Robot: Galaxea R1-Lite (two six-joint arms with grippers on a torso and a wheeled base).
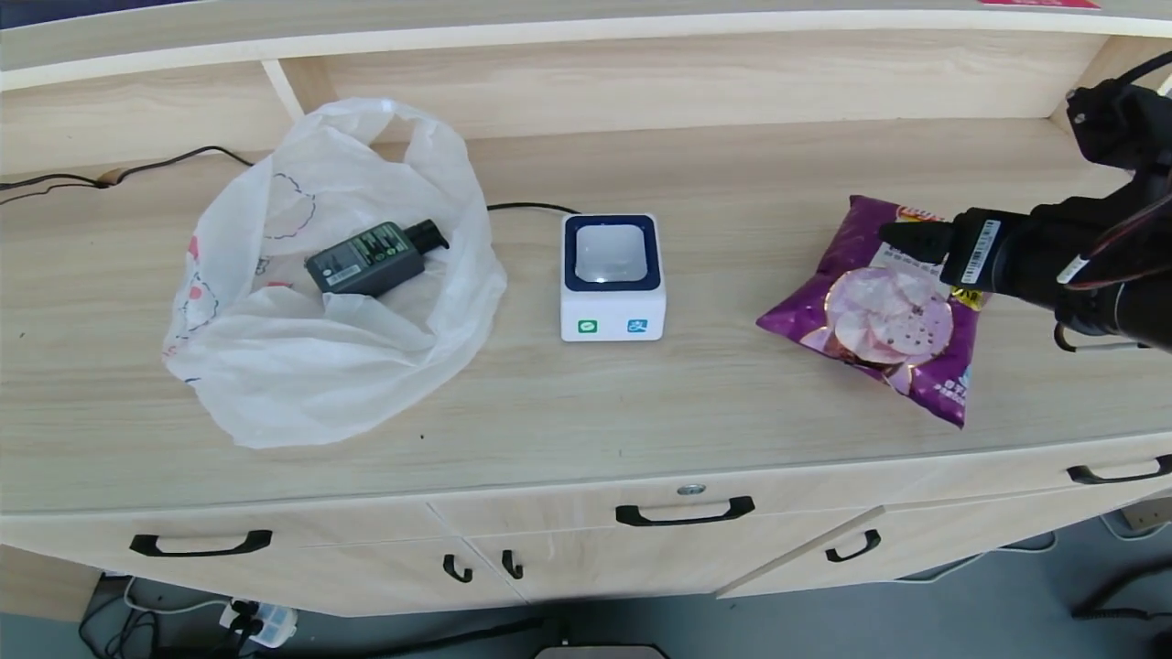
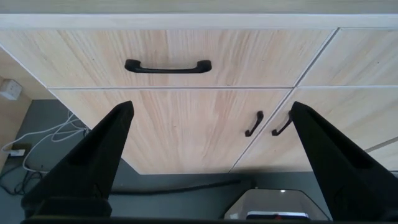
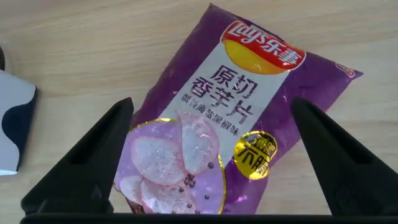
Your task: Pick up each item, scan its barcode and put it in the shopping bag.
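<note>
A pale wood worktop (image 1: 641, 412) runs beneath the right claw (image 1: 906, 240), and a wooden back panel (image 1: 732, 78) rises beyond it. Below the claw's level sit black-handled drawers (image 1: 549, 517) and cupboard doors (image 1: 623, 563). Lower still lies grey floor (image 1: 961, 613) with a white power strip (image 1: 261, 622).

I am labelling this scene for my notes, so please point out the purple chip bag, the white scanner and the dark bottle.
purple chip bag (image 3: 230, 118): right wrist view, middle of its printed front.
white scanner (image 1: 612, 254): head view, its top window.
dark bottle (image 1: 366, 259): head view, its labelled body.
</note>
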